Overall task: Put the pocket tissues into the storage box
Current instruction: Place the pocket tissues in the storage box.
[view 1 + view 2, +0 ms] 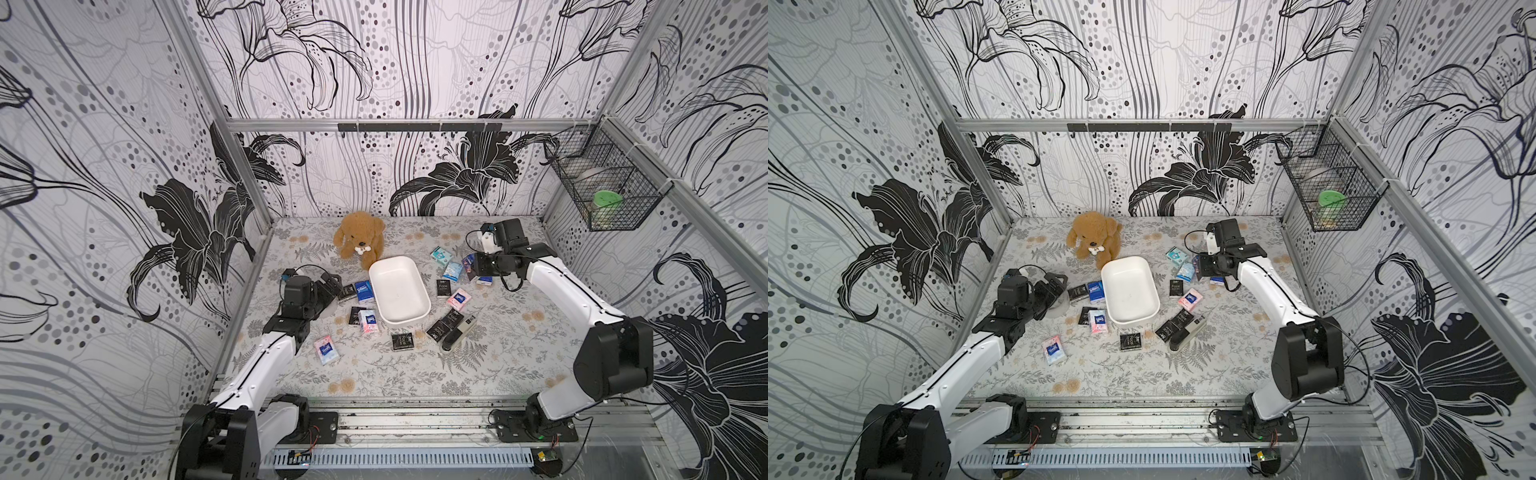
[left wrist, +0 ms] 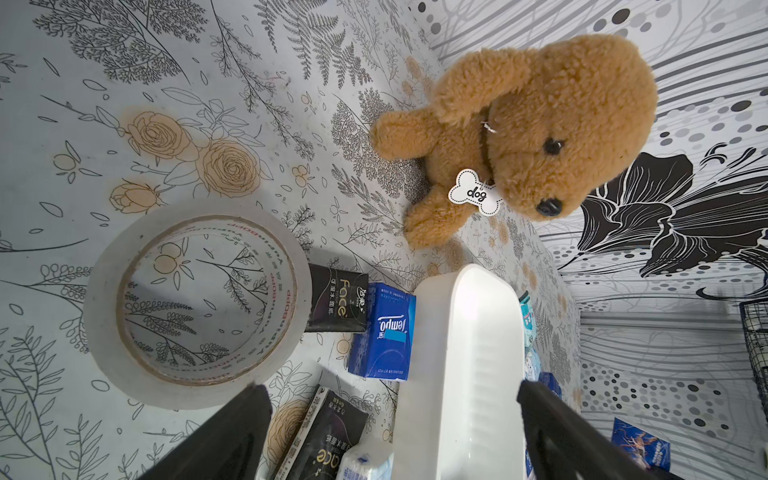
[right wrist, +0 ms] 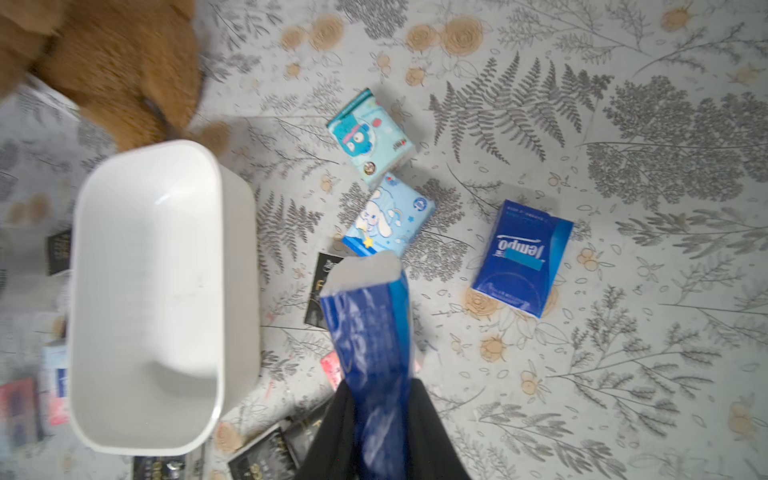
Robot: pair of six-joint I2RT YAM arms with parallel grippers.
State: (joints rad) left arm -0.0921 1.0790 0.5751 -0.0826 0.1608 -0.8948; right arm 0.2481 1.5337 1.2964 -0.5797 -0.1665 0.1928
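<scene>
The white storage box (image 1: 399, 291) sits empty mid-table, below the plush dog. Pocket tissues lie scattered round it: black and blue packets (image 1: 357, 291) on its left, a teal one (image 1: 440, 255) and a light blue one (image 1: 452, 271) on its right, and black ones (image 1: 444, 324) in front. In the right wrist view my right gripper (image 3: 376, 395) is shut on a dark blue packet (image 3: 370, 332), held above the table to the right of the box (image 3: 145, 291). My left gripper (image 2: 390, 392) stands open over packets beside the box's left wall (image 2: 457, 353), holding nothing.
A brown plush dog (image 1: 359, 239) sits behind the box. A tape roll (image 2: 195, 307) lies by the left gripper. A black-and-silver stapler-like object (image 1: 457, 336) lies in front of the box on its right. A black wire basket (image 1: 602, 183) hangs on the right wall.
</scene>
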